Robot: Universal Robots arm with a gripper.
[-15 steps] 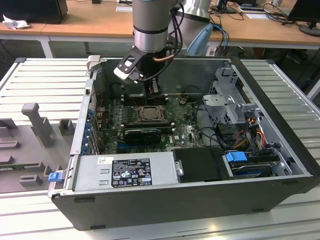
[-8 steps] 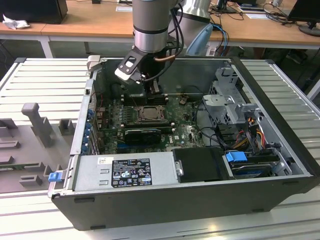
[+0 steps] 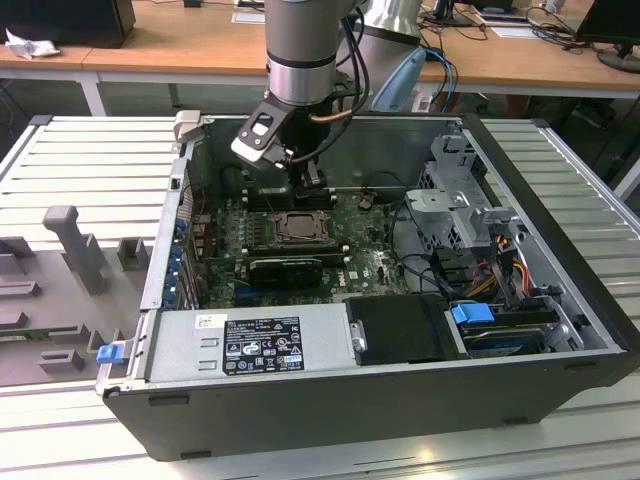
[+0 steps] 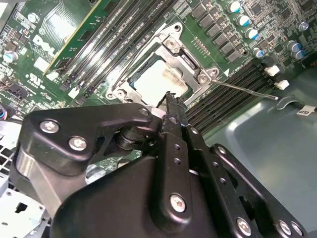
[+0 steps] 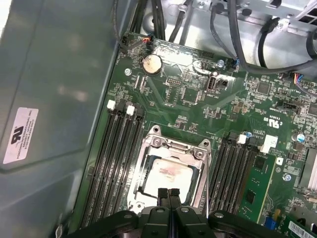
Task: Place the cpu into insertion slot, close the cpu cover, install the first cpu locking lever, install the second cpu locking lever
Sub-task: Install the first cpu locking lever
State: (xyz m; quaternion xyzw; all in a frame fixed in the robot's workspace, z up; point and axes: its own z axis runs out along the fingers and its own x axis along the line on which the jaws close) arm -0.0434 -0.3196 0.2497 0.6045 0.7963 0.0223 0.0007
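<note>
First wrist view puts the black two-fingered gripper (image 5: 168, 193), its fingers pressed together and holding nothing, just over the edge of the square black-framed insertion slot (image 5: 142, 187). The flat tan-grey square cpu (image 5: 171, 173) sits in that slot, and the thin silvery windowed cpu cover (image 5: 173, 148) lies down around it. Beside the slot, in the second wrist view, a thin silvery wire lever (image 4: 247, 90) juts free, so the locking steps look unfinished.

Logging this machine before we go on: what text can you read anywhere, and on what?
Power supply label: print too small to read.
White sticker on the case wall: blurred.
Motherboard lettering: a maker's logo, not quoted; the rest too small.
</note>
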